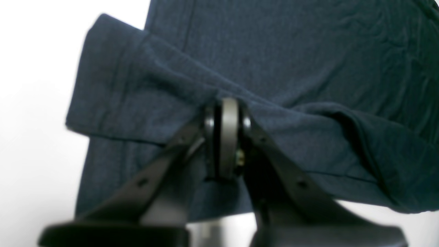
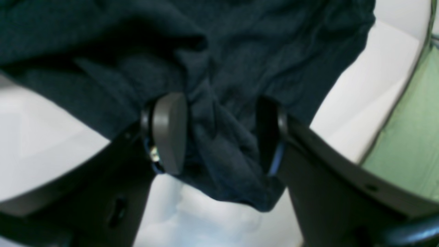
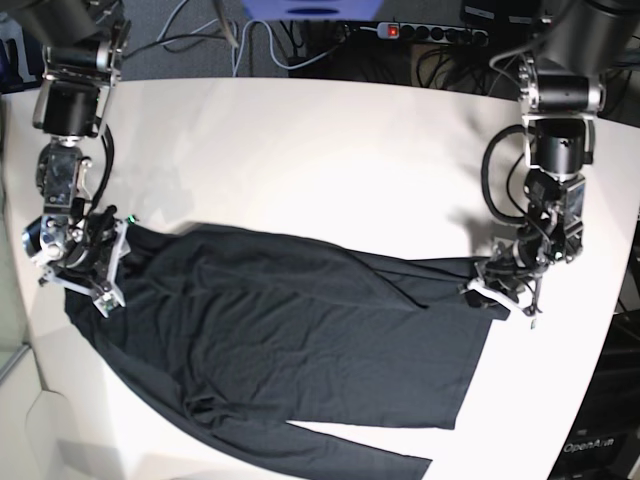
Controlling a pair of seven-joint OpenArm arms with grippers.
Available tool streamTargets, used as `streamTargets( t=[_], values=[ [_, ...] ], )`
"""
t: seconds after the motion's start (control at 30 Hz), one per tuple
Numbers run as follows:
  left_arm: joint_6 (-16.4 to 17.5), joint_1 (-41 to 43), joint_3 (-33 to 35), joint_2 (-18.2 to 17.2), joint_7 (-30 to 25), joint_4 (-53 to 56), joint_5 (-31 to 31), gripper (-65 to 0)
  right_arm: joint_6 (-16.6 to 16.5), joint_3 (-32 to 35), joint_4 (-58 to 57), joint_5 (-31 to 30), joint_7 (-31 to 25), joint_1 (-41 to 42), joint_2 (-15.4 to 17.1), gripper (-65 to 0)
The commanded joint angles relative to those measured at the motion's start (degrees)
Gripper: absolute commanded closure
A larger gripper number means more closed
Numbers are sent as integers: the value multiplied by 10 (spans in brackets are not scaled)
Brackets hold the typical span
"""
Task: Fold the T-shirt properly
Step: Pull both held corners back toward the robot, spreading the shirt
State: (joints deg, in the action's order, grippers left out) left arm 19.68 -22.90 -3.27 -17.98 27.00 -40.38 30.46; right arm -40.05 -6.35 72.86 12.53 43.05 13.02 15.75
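Observation:
The T-shirt [image 3: 300, 340] lies spread on the white table, dark and wrinkled, with one sleeve trailing toward the front. My left gripper [image 3: 492, 285] is at its right edge. In the left wrist view that gripper [image 1: 228, 106] is shut, its pads pressed together on a raised fold of the T-shirt [image 1: 274, 51]. My right gripper [image 3: 85, 270] sits at the shirt's left end. Up close, the right gripper [image 2: 219, 113] is open, and a bunch of the T-shirt [image 2: 240, 51] hangs loose between its two pads without being pinched.
The white table [image 3: 300, 150] extends far behind the shirt. Cables and a power strip [image 3: 430, 30] lie beyond its back edge. A green surface [image 2: 411, 137] shows past the table's edge beside the right gripper.

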Motion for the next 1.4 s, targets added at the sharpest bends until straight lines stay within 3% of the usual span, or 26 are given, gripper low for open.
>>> streamTargets(
  t=[0.0, 0.53, 0.6, 0.7, 0.8, 1.2, 1.37],
  values=[
    [-21, 0, 1, -4, 33, 2, -27, -27, 1, -2, 11, -2, -6, 14, 8, -331],
    [-23, -1, 0, -4, 32, 3, -27, -27, 1, -3, 72, -2, 18, -16, 9, -322],
    [-23, -1, 0, -4, 32, 2, -27, -27, 1, -4, 72, -2, 2, -18, 10, -264],
    [-23, -1, 0, -4, 35, 2, -27, -27, 1, -4, 73, -1, -20, -29, 11, -115],
    [-23, -1, 1, -4, 35, 3, -27, -27, 1, -4, 72, -1, -28, -32, 12, -6],
    [-21, 0, 1, -4, 32, 3, -27, -27, 1, -55, -53, -2, -123, -28, 8, -6],
    [-21, 0, 1, -4, 32, 2, -27, -27, 1, -67, -78, -2, -134, -33, 8, -6]
  ],
)
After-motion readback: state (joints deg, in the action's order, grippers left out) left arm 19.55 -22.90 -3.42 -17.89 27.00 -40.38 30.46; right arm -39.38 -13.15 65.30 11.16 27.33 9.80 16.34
